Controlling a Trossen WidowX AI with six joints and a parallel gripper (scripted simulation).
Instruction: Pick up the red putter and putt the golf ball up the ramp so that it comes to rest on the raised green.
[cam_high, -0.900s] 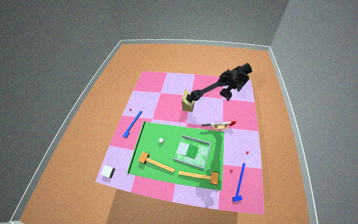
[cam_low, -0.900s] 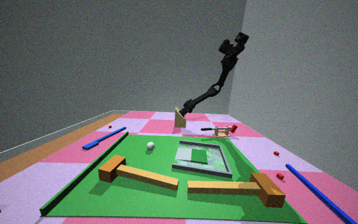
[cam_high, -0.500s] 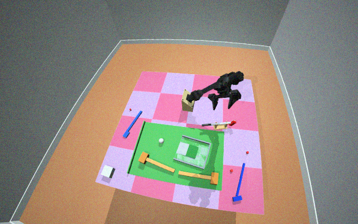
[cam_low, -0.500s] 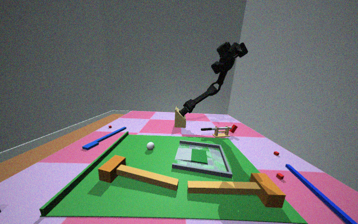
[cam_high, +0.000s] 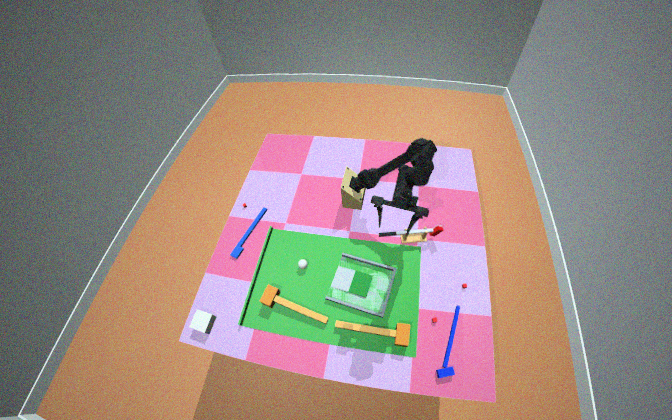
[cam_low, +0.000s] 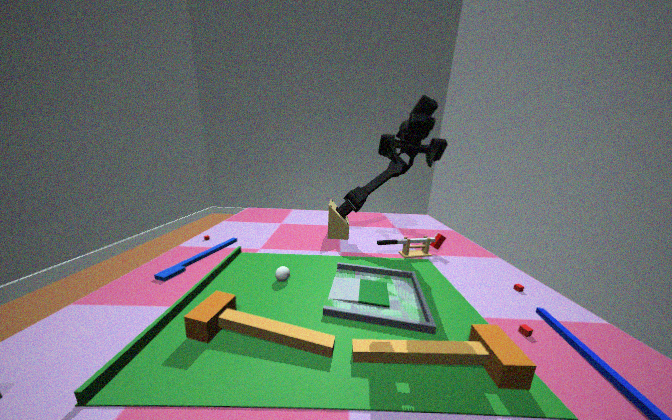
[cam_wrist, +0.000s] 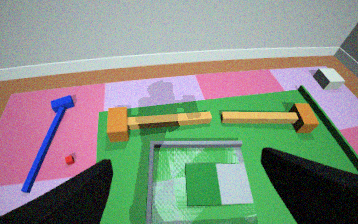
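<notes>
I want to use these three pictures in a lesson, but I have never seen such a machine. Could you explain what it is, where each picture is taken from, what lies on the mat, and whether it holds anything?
The black machine is a jointed robot arm that ends in a gripper, two fingers that pinch. One picture looks down from above, one from the side of the mat, and one from a camera on the wrist, where the two dark wedges are the fingers.

On the checked mat lies a green putting field with a white golf ball, a raised green walled in grey, and two orange wooden mallets. Beside the field, the red putter rests on a small stand. Two blue sticks, small red cubes and a white block lie around.

The gripper is open, above the mat, and holds nothing.
</notes>
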